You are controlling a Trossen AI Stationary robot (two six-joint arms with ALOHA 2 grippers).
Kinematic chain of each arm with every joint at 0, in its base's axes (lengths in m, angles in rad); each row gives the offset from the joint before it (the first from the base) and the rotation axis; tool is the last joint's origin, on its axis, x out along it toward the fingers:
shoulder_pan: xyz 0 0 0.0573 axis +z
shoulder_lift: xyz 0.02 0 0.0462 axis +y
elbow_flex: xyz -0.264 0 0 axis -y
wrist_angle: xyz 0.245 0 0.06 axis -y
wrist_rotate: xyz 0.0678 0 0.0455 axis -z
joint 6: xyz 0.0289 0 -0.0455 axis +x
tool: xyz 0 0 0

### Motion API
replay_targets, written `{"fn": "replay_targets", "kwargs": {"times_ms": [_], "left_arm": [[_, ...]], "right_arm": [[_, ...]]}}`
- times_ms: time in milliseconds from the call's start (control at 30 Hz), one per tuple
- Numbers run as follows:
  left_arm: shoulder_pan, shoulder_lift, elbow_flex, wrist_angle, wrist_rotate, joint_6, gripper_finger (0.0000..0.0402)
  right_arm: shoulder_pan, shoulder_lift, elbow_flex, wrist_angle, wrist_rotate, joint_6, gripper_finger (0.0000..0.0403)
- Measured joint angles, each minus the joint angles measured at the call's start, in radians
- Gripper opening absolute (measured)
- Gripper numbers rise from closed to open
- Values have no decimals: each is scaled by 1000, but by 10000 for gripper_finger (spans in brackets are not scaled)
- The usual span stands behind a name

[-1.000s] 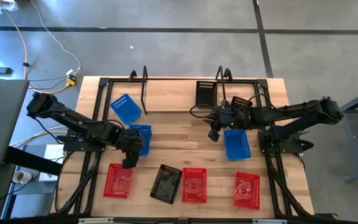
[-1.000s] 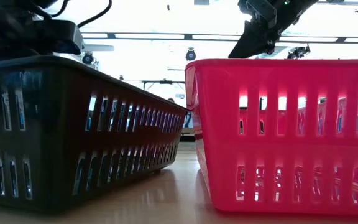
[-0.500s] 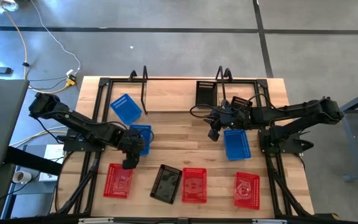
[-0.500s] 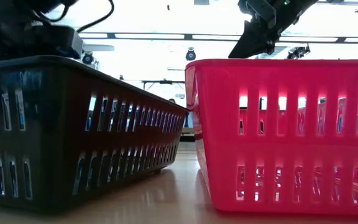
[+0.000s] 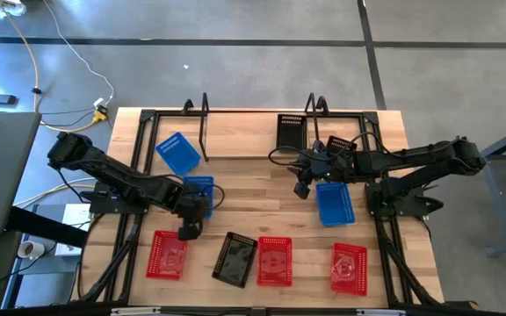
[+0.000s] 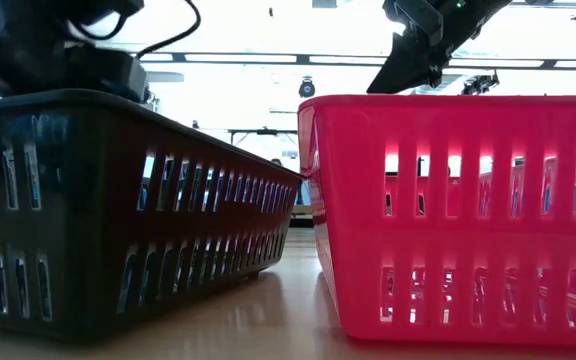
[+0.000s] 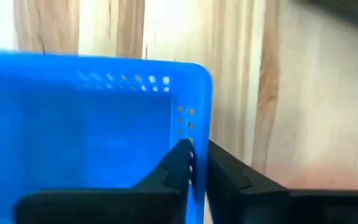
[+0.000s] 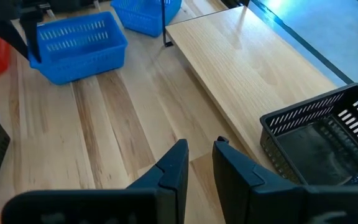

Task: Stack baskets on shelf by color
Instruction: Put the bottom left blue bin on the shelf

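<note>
Closing since a moment earlier, the left hand [image 7: 197,163] pinched the blue basket's [image 5: 198,195] wall; lifting it level should suit stacking, while the right hand [image 8: 199,163] hovered narrowly parted.

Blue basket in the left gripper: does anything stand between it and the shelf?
No: another blue basket lies on the table, but not between the held blue basket and the shelf.

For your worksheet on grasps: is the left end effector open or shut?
Shut on the blue basket: the left end effector has its fingers pinching the basket's wall.
</note>
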Motion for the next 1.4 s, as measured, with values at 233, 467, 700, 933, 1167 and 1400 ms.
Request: {"fn": "replay_targets", "kwargs": {"times_ms": [233, 467, 700, 933, 1167, 1400], "left_arm": [[0, -1, 81, -1, -3, 48, 6], [1, -1, 187, -49, -94, 101, 3], [1, -1, 288, -106, -176, 166, 2], [60, -1, 339, -104, -313, 326, 1], [207, -1, 342, -91, -392, 492, 1], [363, -1, 342, -28, -388, 657, 1]], "right_arm": [[0, 0, 0, 1, 0, 3, 59], [0, 0, 0, 4, -16, 29, 42], [27, 0, 0, 47, -6, 28, 30], [33, 0, 0, 71, 25, 49, 29], [33, 0, 0, 71, 70, 54, 29], [33, 0, 0, 72, 132, 77, 29]]}}
